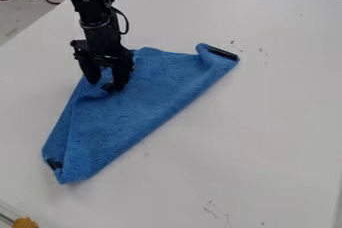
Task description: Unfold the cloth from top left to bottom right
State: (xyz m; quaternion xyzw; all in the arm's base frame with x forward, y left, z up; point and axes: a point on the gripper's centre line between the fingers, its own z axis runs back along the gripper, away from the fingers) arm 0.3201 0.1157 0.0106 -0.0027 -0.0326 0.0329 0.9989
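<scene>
Two fingers (121,74) of the black gripper (103,83) stand apart at the upper-left part of the folded blue cloth (147,92), white table (234,142) beneath it, presumably set to pinch the cloth and open it toward its lower right.

You have soft, bright, diffuse light over the pale desk (260,117), and it looks fairly even from beside the end effector (102,83) out to its right and below. Your end effector is so dark that its surface detail merges into black. Soft shading sits in the cloth (133,109) folds just below it and to its lower left. You can't tell exactly where the light comes from.
</scene>
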